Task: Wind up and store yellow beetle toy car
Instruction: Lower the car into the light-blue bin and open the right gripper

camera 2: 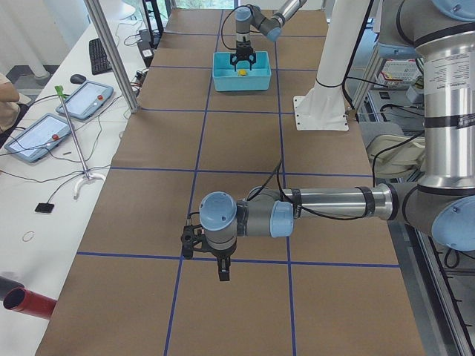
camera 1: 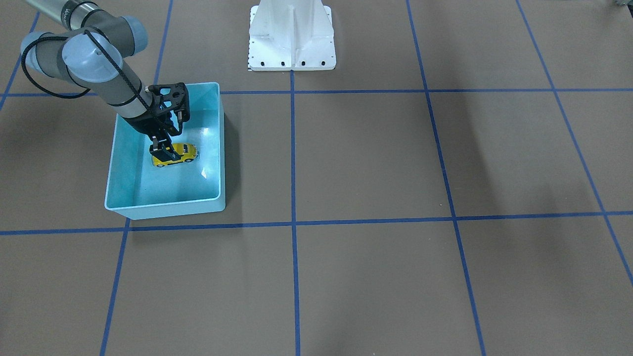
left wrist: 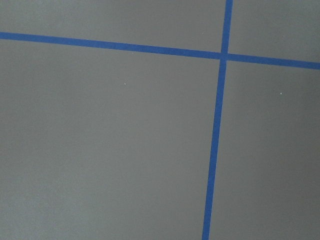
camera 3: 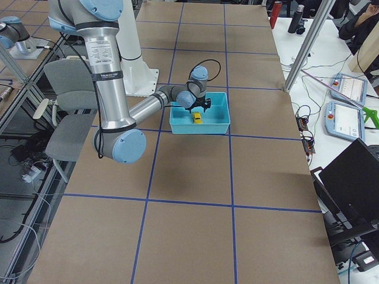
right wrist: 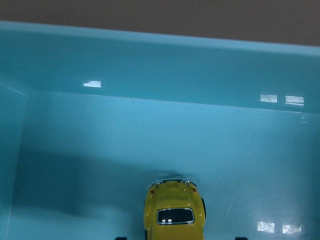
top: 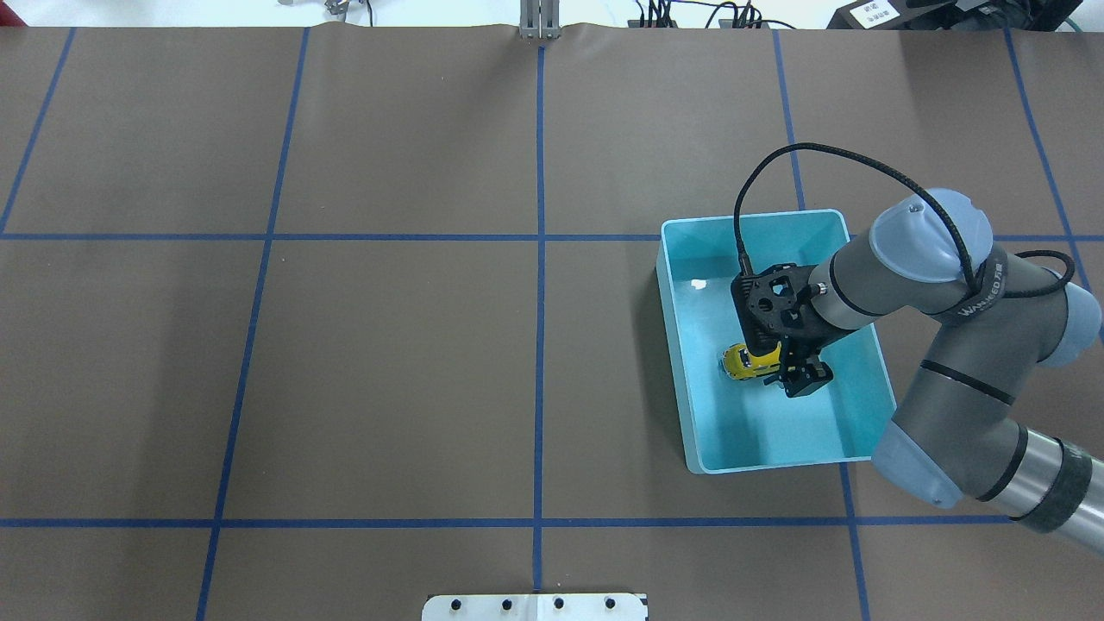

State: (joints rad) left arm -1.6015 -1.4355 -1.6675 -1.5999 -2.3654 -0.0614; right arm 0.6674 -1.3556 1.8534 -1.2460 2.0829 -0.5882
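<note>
Bin of light blue plastic (camera 1: pixel 163 207), upper left in the front-facing view, is being occupied by the tiny glossy yellow beetle toy car (camera 1: pixel 187 151), resting on its floor. The right tool (camera 1: pixel 165 151) is being held spread astride the car, not touching it. The left tool (camera 2: pixel 223 273) is being held over the brown bench (camera 1: pixel 376 158); whether it is spread or pressed together cannot be told.

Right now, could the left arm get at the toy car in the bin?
Probably not. The left arm hangs over bare table at the opposite end, while the toy car sits in the bin with the right pincer straddling it.
</note>
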